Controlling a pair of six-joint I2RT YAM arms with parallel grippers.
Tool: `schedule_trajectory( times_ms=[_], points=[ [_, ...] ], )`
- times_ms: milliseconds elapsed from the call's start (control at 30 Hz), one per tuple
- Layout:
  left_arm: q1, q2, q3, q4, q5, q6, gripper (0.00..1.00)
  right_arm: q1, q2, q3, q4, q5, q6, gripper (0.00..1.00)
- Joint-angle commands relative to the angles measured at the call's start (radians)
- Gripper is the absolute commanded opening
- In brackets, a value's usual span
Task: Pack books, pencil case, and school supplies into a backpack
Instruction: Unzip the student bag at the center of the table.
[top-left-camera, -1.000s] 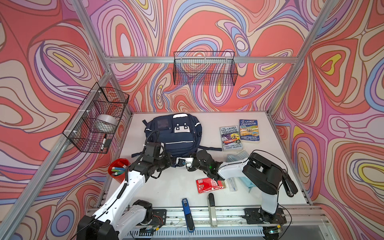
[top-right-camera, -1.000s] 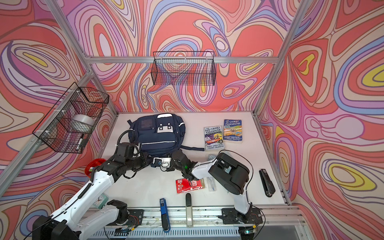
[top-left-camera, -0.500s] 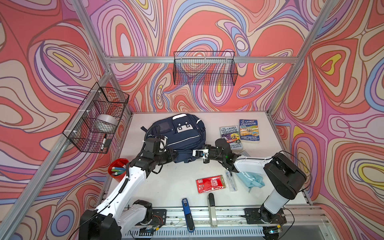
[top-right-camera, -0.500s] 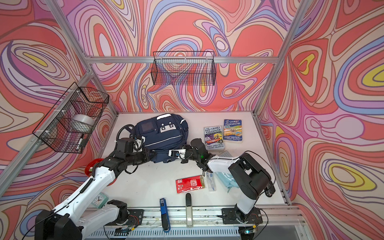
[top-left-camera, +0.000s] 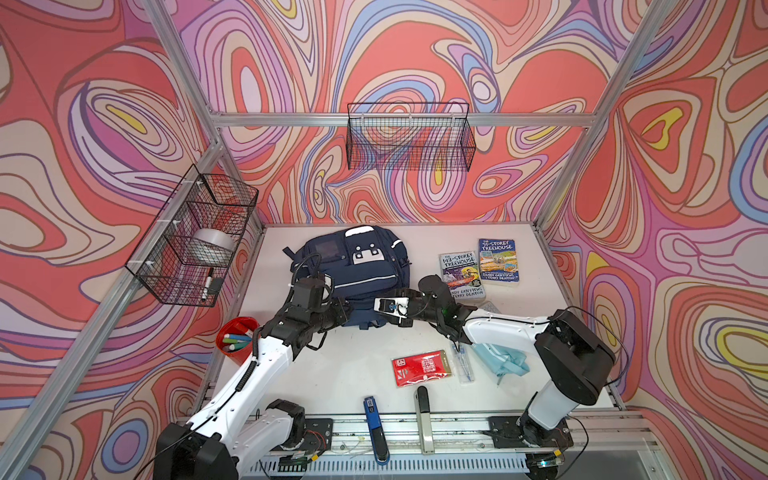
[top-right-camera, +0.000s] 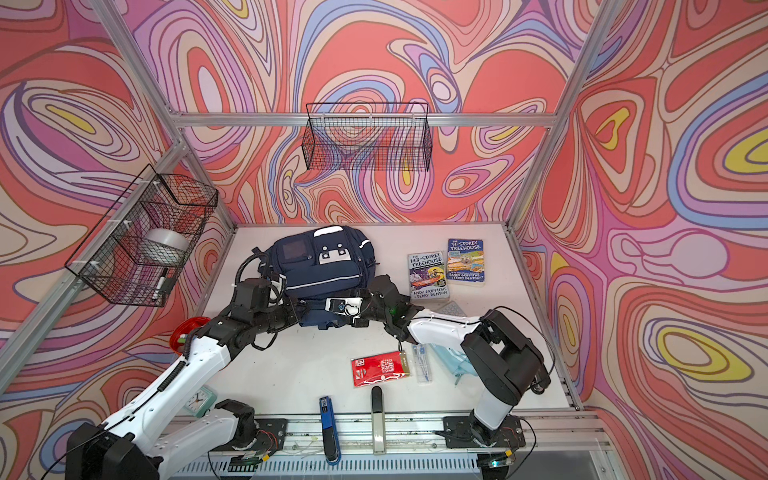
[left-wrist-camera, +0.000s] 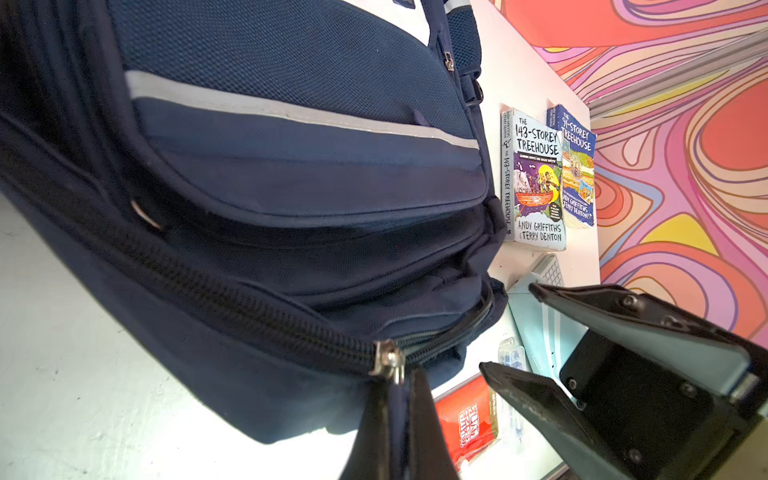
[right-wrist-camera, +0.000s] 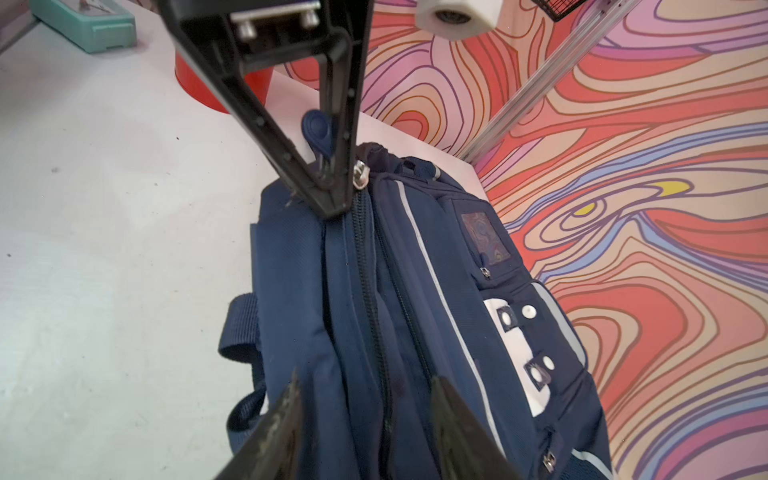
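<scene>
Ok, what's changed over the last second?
The right gripper has opened, letting go of the backpack at its near edge; its jaws now straddle the fabric. Its arm stretched out to the robot's right, uncovering the pencil case. Unchanged: the left gripper stays shut on the zip pull, and the books, red packet and pens lie where they were.

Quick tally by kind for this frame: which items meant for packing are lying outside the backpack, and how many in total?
Books: 2, the greyish book and the blue and orange book
Pencil case: 1
Red packet: 1
Pen pack: 1
Calculator: 1, partly hidden
Total: 6, all outside the backpack
</scene>
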Motion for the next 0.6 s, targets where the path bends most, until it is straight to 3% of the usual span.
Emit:
schedule_trajectory(
  times_ms=[0, 200, 300, 367, 400, 433, 567],
  points=[
    [-0.004, -0.020, 0.020, 0.016, -0.004, -0.011, 0.00, 0.037, 0.057, 0.067, -0.038, 0.024, 0.067, 0.52],
    [-0.011, -0.042, 0.023, 0.001, 0.009, -0.009, 0.00, 0.059, 0.186, 0.167, -0.059, 0.031, 0.074, 0.54],
    [-0.012, -0.057, 0.023, -0.025, 0.011, 0.003, 0.00, 0.060, 0.232, 0.215, -0.083, 0.032, 0.065, 0.50],
    [-0.011, -0.067, 0.017, -0.038, 0.010, 0.008, 0.00, 0.058, 0.249, 0.242, -0.108, 0.024, 0.062, 0.38],
    [-0.012, -0.072, 0.013, -0.042, 0.010, 0.010, 0.00, 0.059, 0.255, 0.255, -0.134, 0.020, 0.053, 0.22],
    [-0.011, -0.074, 0.008, -0.053, 0.002, 0.015, 0.00, 0.059, 0.260, 0.276, -0.178, 0.024, 0.029, 0.00],
    [-0.003, -0.076, -0.018, -0.109, -0.083, 0.048, 0.00, 0.051, 0.197, 0.226, -0.180, 0.061, -0.019, 0.00]
  ],
)
